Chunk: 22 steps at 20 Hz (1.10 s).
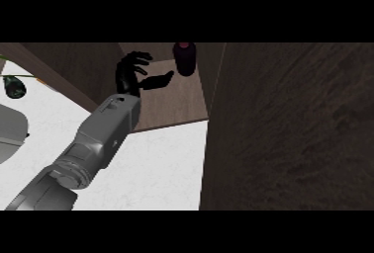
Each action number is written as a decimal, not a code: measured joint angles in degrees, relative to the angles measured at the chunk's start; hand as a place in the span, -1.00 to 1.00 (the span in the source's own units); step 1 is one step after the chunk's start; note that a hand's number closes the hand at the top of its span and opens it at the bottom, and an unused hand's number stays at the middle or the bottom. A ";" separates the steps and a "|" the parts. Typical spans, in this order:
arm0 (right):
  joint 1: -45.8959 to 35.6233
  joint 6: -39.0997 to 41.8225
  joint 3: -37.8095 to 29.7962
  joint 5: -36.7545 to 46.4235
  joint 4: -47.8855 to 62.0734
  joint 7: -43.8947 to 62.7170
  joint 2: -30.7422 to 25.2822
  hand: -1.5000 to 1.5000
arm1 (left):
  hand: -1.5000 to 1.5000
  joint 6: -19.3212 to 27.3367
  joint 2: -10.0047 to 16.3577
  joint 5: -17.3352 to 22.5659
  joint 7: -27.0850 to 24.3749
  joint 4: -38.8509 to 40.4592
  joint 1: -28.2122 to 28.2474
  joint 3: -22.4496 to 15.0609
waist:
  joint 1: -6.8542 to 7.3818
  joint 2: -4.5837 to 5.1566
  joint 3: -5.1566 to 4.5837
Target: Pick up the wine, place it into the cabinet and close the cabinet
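Observation:
The dark wine bottle [185, 58] stands upright on the brown cabinet floor [175, 106], near the back of the open cabinet. My left hand [133, 75] is inside the cabinet just left of the bottle. Its fingers are spread and point upward, and its thumb reaches toward the bottle without touching it. A small gap separates hand and bottle. The grey forearm [102, 138] runs in from the lower left. The cabinet's open door [292, 128] fills the right side of the view. My right hand does not show.
The white counter [161, 168] lies below the cabinet floor. A dark green rounded object [13, 87] and a grey curved object [9, 131] sit at the left edge. A cabinet side wall [73, 66] rises left of my hand.

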 measured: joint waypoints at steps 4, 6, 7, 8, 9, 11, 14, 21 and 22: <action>-0.02 -0.04 0.15 -0.02 -0.01 0.08 0.10 -1.00 | -1.00 -0.98 0.08 0.26 0.71 -0.25 0.10 0.29 | 0.00 -0.06 -0.09; -0.32 -0.09 0.09 -0.02 0.04 -0.03 0.12 -1.00 | -1.00 -1.55 0.08 0.49 1.20 -0.32 0.06 0.51 | 0.08 -0.01 -0.09; -0.48 -0.10 0.09 -0.02 0.04 0.09 0.02 -1.00 | -1.00 -1.71 0.10 0.60 1.45 -0.37 0.07 0.62 | 0.08 -0.03 -0.12; -0.34 0.01 0.06 -0.03 0.03 0.07 -0.03 -1.00 | -1.00 -2.07 0.10 0.72 1.51 -0.39 0.04 0.76 | 0.10 -0.03 -0.15; -0.41 0.04 0.17 -0.05 0.00 0.05 0.04 -1.00 | -1.00 -2.31 0.10 0.73 1.67 -0.37 0.04 0.78 | 0.09 -0.04 -0.16; -0.39 0.09 0.31 -0.05 0.06 -0.05 0.13 -1.00 | -1.00 -2.77 0.02 0.72 1.66 -0.35 -0.09 0.78 | 0.23 0.03 -0.19; -0.45 -0.14 0.63 -0.05 0.03 0.28 0.27 -1.00 | -1.00 -2.96 -0.05 0.44 0.85 -0.55 -0.08 0.55 | 0.34 0.01 -0.34; -0.64 -0.61 0.53 0.01 0.11 0.37 0.45 -1.00 | -1.00 -9.70 -0.66 -0.69 -0.55 -1.72 0.01 -0.67 | 1.32 -0.20 -0.67; -0.71 -0.69 0.53 0.05 0.04 0.50 0.33 -1.00 | -1.00 -11.59 -0.81 -0.66 -0.88 -2.21 0.13 -0.65 | 1.55 -0.34 -0.73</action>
